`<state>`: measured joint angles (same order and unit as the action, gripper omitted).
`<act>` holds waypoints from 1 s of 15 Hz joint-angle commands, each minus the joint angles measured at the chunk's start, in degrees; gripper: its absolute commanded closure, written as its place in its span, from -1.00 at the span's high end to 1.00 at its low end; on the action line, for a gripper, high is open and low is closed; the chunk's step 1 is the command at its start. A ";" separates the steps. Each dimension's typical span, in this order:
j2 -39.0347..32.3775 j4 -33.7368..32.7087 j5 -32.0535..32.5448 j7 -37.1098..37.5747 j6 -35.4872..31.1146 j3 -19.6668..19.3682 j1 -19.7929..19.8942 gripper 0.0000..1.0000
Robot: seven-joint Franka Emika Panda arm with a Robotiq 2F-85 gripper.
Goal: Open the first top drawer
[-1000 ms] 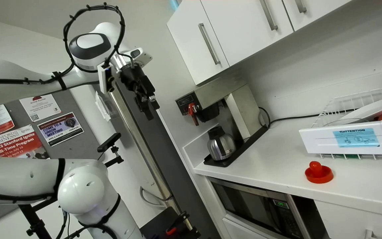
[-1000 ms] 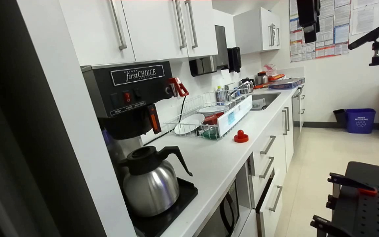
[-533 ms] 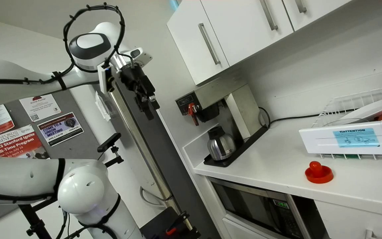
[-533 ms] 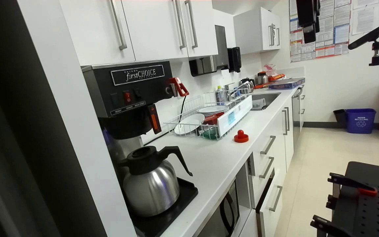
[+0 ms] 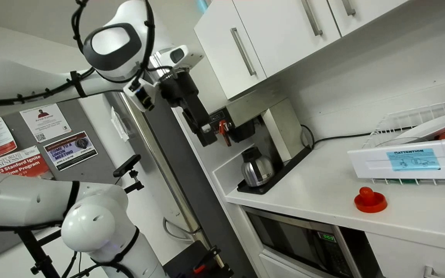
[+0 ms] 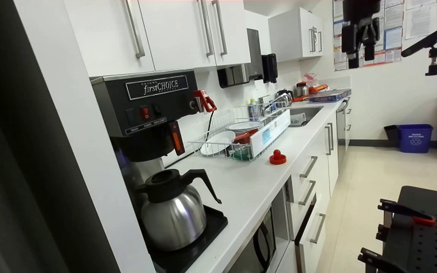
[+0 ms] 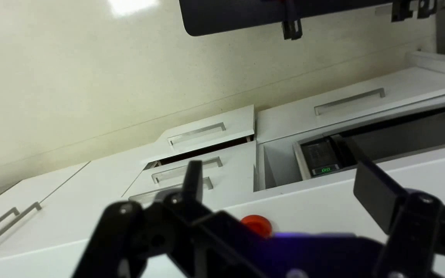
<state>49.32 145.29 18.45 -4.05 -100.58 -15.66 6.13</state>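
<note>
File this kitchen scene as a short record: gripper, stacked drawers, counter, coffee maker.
gripper: open, in the air, touching no drawer
top drawer: appears shut, so not yet opened
middle drawer: appears shut
bottom drawer: partly pulled out, dark gap above its front
red knobbed disc: on countertop, near dish rack
dish rack: holds plates
carafe: upright, on black tray of coffee maker
</note>
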 commanded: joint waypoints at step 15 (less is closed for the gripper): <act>-21.88 0.84 -1.34 -8.86 -20.84 -11.75 11.05 1.00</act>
<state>30.26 146.86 20.02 -12.59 -118.91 -29.03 14.75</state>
